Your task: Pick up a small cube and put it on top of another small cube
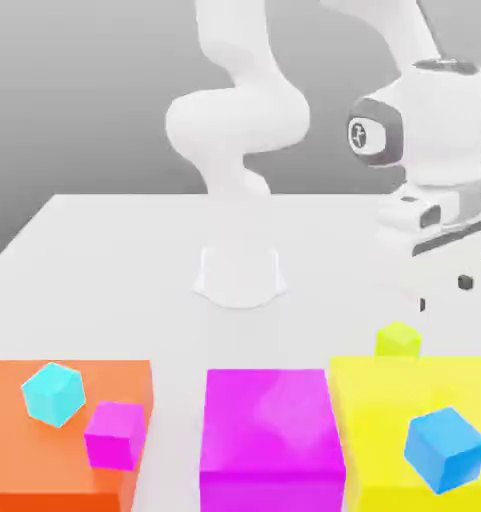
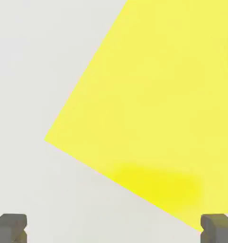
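Note:
The small lime cube (image 1: 397, 340) sits on the white table just behind the big yellow block (image 1: 424, 420). My gripper (image 1: 444, 293) hangs in the air a little above it, toward the exterior view's right, and nothing is between its fingers. In the hand view the two dark fingertips (image 2: 9, 228) stand far apart, so the gripper (image 2: 113, 230) is open, with the flat top of the big yellow block (image 2: 153, 95) and the white table beneath them. A small blue cube (image 1: 444, 448) rests tilted on the big yellow block.
A big magenta block (image 1: 272, 435) stands in the middle front and a big orange block (image 1: 74, 375) at the exterior view's left. On the orange block lie a small cyan cube (image 1: 53, 392) and a small magenta cube (image 1: 115, 434). The arm's base (image 1: 239, 275) stands behind.

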Robot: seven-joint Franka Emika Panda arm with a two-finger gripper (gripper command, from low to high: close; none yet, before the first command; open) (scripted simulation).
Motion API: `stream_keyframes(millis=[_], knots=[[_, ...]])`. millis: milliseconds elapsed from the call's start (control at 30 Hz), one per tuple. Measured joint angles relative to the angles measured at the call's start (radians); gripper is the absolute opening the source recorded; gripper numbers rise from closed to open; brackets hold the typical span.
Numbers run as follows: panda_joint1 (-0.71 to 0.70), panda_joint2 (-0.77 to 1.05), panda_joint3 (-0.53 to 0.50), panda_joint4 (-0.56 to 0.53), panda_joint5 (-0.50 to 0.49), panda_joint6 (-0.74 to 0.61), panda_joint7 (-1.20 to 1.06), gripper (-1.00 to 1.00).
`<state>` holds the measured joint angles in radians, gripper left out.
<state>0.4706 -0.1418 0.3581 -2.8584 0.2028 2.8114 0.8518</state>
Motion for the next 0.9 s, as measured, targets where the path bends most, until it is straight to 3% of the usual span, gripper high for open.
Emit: stream_keyframes(millis=[100, 200, 300, 400, 433, 467, 667, 733, 900], knots=[[0.012, 0.066, 0.054, -0.059, -0.08, 0.057, 0.077, 0.0], [-0.005, 0.153, 0.05, -0.062, -0.227, 0.124, 0.181, 0.0], [0.064, 0.248, -0.069, -0.042, -0.417, 0.193, 0.314, 0.0], [0.211, 0.338, -0.24, -0.023, -0.522, 0.265, 0.395, 0.0], [0.259, 0.368, -0.289, -0.019, -0.533, 0.291, 0.406, 0.0], [0.293, 0.389, -0.323, -0.015, -0.539, 0.31, 0.414, -1.0], [0.306, 0.4, -0.337, -0.013, -0.547, 0.32, 0.421, -1.0], [0.268, 0.372, -0.3, -0.018, -0.542, 0.295, 0.414, -1.0], [0.15, 0.228, -0.131, -0.049, -0.335, 0.183, 0.257, -1.0]])
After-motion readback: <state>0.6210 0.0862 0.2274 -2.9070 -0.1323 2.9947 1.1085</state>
